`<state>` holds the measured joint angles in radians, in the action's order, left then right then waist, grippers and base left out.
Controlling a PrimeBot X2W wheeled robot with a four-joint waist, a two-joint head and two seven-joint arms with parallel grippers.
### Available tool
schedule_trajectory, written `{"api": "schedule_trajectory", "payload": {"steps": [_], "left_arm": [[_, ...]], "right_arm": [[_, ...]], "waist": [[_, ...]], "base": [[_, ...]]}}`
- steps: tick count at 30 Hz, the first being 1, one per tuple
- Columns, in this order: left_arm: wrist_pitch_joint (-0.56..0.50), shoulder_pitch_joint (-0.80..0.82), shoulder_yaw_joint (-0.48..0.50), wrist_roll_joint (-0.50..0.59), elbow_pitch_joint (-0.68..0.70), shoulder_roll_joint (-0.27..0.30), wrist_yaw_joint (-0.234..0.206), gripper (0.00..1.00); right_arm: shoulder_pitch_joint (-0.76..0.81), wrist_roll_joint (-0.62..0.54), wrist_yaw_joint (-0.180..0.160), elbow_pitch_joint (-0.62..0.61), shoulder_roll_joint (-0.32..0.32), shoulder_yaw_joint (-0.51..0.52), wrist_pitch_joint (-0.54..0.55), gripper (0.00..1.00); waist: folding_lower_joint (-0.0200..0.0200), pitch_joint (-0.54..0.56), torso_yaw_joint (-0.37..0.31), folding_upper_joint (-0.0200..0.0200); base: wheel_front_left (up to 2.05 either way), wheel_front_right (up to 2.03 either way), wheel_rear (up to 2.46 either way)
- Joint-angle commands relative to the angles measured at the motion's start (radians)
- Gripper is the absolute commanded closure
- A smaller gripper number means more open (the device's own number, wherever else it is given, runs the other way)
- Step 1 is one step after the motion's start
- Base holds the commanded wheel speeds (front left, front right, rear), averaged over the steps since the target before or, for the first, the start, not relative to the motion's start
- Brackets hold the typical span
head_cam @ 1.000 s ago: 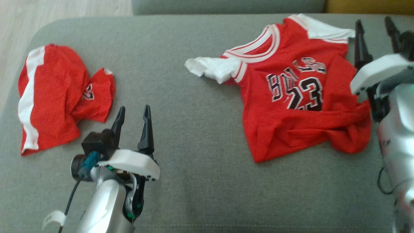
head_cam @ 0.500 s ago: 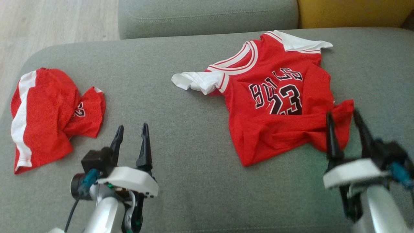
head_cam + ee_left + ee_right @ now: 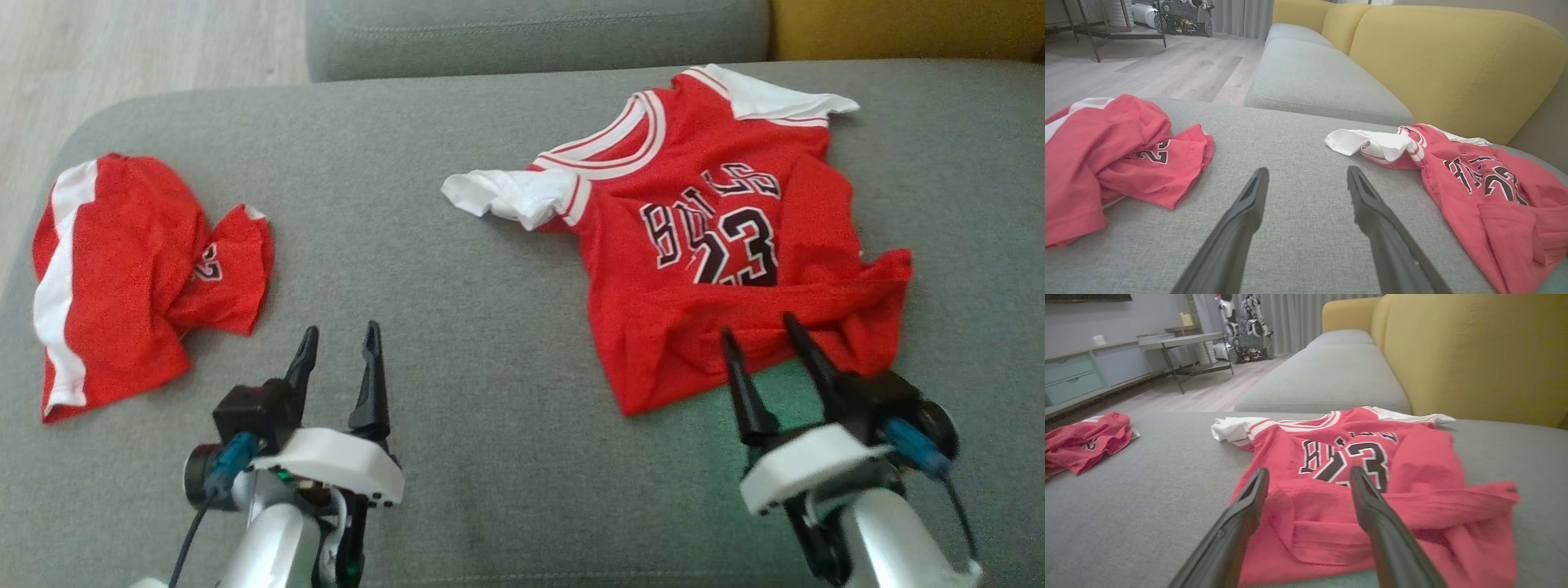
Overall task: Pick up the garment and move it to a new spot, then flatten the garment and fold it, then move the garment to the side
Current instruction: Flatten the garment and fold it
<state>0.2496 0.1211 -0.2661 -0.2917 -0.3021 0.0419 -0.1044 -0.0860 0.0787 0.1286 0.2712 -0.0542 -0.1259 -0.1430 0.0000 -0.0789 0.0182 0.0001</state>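
right gripper (image 3: 759, 328) now at lower right, down from upper right, fingers spread and empty at the rumpled bottom of the jersey (image 3: 694, 204), right of centre; left gripper (image 3: 341, 328) spread, idle; flattening likely next.

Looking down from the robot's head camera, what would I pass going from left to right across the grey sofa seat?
Crumpled red garment with a white stripe → left pincer, standing open → red number 23 jersey, lying face up with its hem bunched.
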Motion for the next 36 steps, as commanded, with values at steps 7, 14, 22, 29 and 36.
{"api": "schedule_trajectory", "payload": {"steps": [7,14,22,29,36], "left_arm": [[0.012,0.069,0.001,-0.002,0.016,0.008,0.000,0.00],[0.012,0.081,0.001,-0.006,0.010,0.008,-0.003,0.00],[0.012,0.081,0.004,-0.005,0.010,0.008,-0.006,0.00],[0.012,0.073,0.014,-0.002,0.010,0.008,-0.010,0.00],[0.012,0.065,0.023,0.001,0.011,0.008,-0.007,0.00]], "right_arm": [[-0.151,0.015,0.002,0.074,-0.036,-0.110,0.092,0.00],[-0.205,0.045,0.002,0.163,-0.068,-0.134,0.129,0.00],[-0.222,0.080,0.002,0.196,-0.078,-0.163,0.124,1.00],[-0.205,0.100,0.002,0.171,-0.085,-0.158,0.115,1.00],[-0.134,0.103,0.002,0.075,-0.082,-0.050,0.114,1.00]], "waist": [[0.0000,-0.037,0.062,-0.0001],[0.0000,-0.055,0.099,-0.0001],[0.0000,-0.058,0.102,-0.0001],[0.0000,-0.040,0.057,-0.0001],[0.0000,-0.013,-0.002,-0.0001]], "base": [[0.00,0.00,0.00],[0.00,0.00,0.00],[0.00,0.00,0.00],[0.00,0.00,0.00],[0.00,0.00,0.00]]}}
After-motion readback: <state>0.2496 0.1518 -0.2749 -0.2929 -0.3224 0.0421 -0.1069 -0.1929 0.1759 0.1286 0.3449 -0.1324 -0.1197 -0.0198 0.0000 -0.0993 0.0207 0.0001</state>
